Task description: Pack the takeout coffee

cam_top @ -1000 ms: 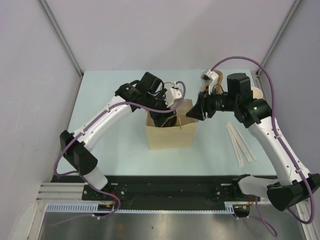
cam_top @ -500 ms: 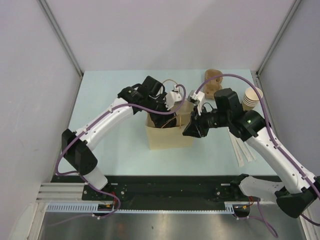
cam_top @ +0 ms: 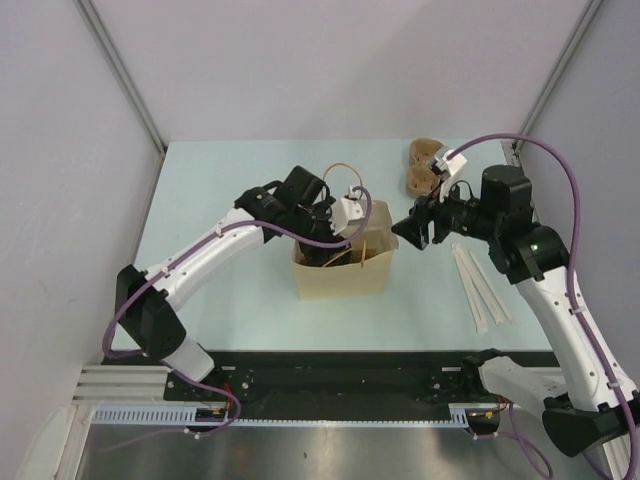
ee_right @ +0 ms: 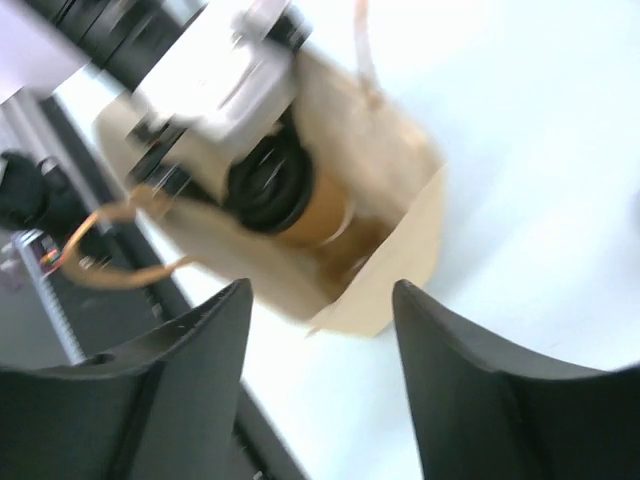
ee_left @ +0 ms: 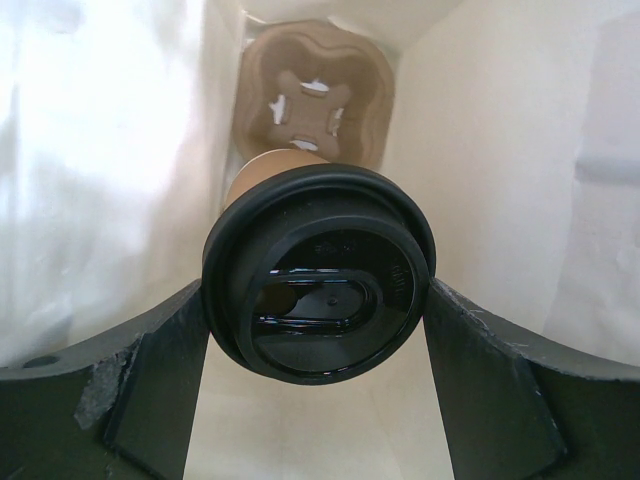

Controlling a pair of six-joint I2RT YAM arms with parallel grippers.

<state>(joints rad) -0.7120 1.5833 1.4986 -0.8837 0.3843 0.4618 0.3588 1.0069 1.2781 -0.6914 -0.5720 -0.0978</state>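
The takeout coffee (ee_left: pixel 318 270), a brown paper cup with a black lid, hangs inside the tan paper bag (cam_top: pixel 340 278). My left gripper (ee_left: pixel 318 296) reaches down into the bag and is shut on the cup's lid, one finger on each side. Below the cup, a brown cup carrier (ee_left: pixel 312 95) lies on the bag's floor. The right wrist view shows the cup (ee_right: pixel 318 212) in the bag's open mouth (ee_right: pixel 400 270). My right gripper (cam_top: pixel 413 229) hovers just right of the bag, open and empty. In the top view the cup is hidden by my left gripper (cam_top: pixel 333 222).
Long white wrapped straws (cam_top: pixel 480 285) lie on the table to the right of the bag. Brown cup carriers (cam_top: pixel 420 170) sit at the back right, close behind my right wrist. The bag's twisted handle (cam_top: pixel 340 168) arches over the left wrist.
My right gripper has come off the bag's right rim, opened, and drawn back to the right. The left gripper stays in the bag with the cup.
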